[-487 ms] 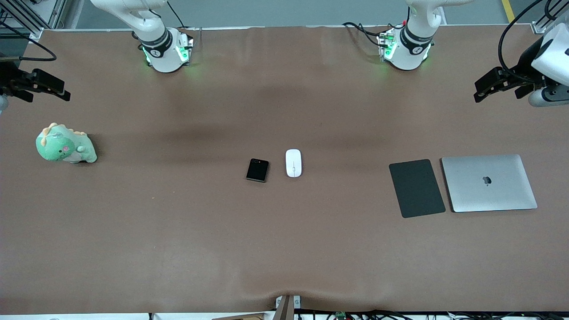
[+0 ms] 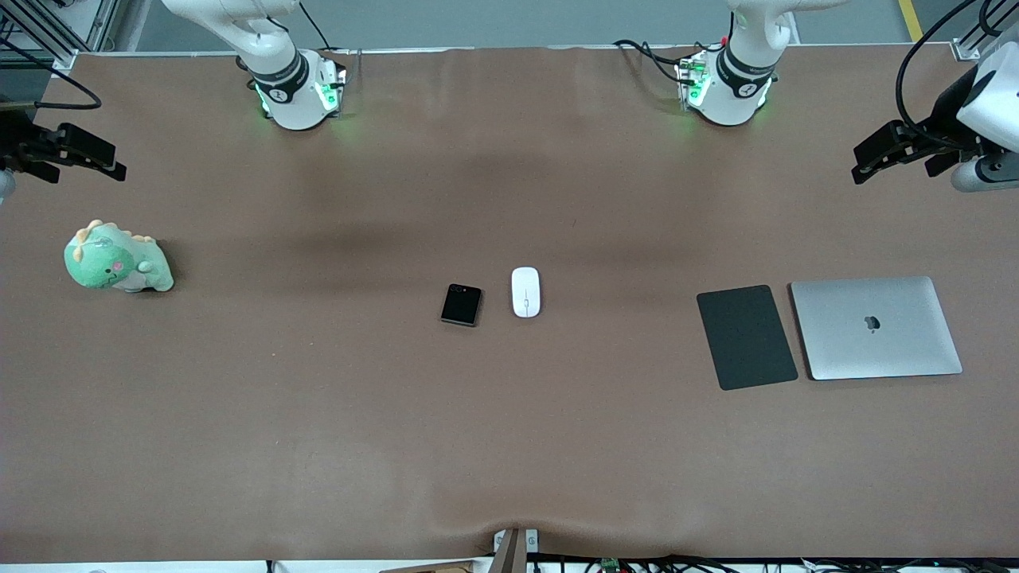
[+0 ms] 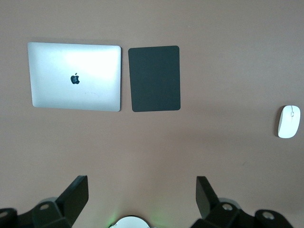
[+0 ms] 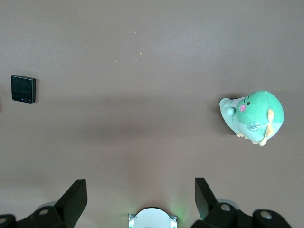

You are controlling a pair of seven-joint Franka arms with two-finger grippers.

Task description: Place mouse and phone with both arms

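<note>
The white mouse [image 2: 525, 292] lies at the middle of the brown table, with the black phone [image 2: 462, 305] beside it, toward the right arm's end. The mouse also shows in the left wrist view [image 3: 289, 121], and the phone in the right wrist view [image 4: 23, 89]. My left gripper [image 2: 864, 163] is open and empty, high over the left arm's end of the table. My right gripper [image 2: 111, 165] is open and empty, high over the right arm's end. In the wrist views the left gripper [image 3: 141, 197] and the right gripper [image 4: 141, 197] show wide-spread fingers with nothing between them.
A matte dark-grey pad [image 2: 746, 337] and a closed silver laptop [image 2: 876, 327] lie side by side toward the left arm's end. A green plush dinosaur [image 2: 117, 259] sits toward the right arm's end. The arm bases [image 2: 298, 91] [image 2: 726, 87] glow green.
The left gripper has stayed in place. Mouse, phone and the right gripper have not moved.
</note>
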